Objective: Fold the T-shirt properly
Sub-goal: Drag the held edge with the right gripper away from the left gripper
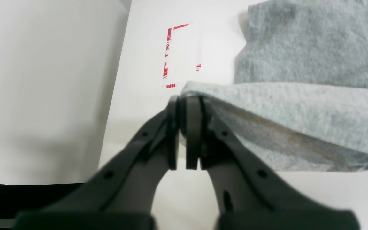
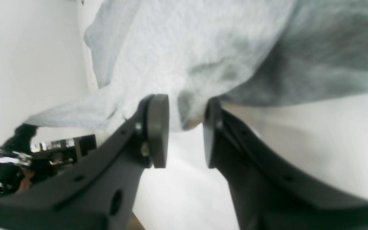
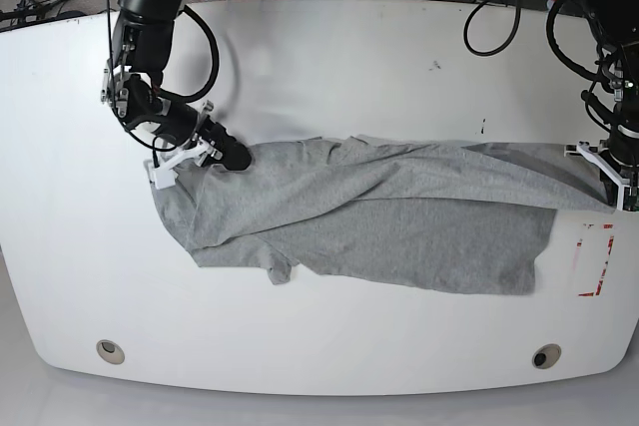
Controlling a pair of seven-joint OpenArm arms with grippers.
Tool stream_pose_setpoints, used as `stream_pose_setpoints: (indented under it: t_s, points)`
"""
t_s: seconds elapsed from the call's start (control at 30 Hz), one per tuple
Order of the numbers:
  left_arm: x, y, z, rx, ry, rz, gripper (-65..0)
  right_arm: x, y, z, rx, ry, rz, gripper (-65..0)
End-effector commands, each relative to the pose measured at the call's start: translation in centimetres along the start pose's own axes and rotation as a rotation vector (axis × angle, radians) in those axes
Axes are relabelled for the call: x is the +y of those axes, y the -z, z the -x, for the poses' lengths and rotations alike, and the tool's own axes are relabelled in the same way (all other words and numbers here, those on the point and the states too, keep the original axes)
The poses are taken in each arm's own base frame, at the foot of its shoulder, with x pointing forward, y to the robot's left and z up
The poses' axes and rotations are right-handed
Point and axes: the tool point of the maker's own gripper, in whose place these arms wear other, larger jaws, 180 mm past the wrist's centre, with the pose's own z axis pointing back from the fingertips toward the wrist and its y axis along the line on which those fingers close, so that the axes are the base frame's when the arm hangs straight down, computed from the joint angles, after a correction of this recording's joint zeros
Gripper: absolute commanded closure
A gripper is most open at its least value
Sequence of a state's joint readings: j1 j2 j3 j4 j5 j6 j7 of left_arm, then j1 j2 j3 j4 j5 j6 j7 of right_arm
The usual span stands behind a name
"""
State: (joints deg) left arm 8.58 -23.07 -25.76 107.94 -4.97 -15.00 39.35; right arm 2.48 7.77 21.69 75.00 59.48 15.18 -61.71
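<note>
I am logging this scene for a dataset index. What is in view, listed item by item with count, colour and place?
light heather-grey cotton T-shirt: one, grey, spread rumpled across the middle of the table, one edge lifted toward each arm.
white oval table: one, white, under everything.
red striped tape marks: one broken rectangle outline, red, on the table at the base view's right, beside the shirt.
round holes: two, grey-rimmed, near the table's front edge.
black cables: several, black, beyond the table's far edge.
left gripper: one, black, base view's right, shut on a T-shirt edge.
right gripper: one, black, base view's left, jaws apart with a fold of shirt between them.
</note>
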Motion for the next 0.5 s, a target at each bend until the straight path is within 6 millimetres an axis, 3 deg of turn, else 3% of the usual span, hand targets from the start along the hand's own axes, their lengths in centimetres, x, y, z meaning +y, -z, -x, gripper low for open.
stream_pose_setpoints:
  t_s: [0.0, 0.1, 0.2, 0.47]
  points:
    - [1.0, -0.3, -1.7, -0.054, 0.011, -0.027, 0.0, 1.7, 0.4, -1.7, -0.033, -0.047, -0.028, -18.1]
    - [1.0, -0.2, -1.7, -0.055, 0.011, -0.027, 0.0, 2.2, 0.8, -1.4, -0.033, -0.045, -0.039, -15.2]
    - [1.0, -0.2, -1.7, -0.055, 0.011, -0.027, 0.0, 2.2, 0.8, -1.4, -0.032, -0.045, -0.039, 0.0]
    - [1.0, -0.3, -1.9, -0.061, 0.012, -0.028, 0.0, 3.4, -0.8, -1.6, -0.070, -0.118, -0.042, 0.0]
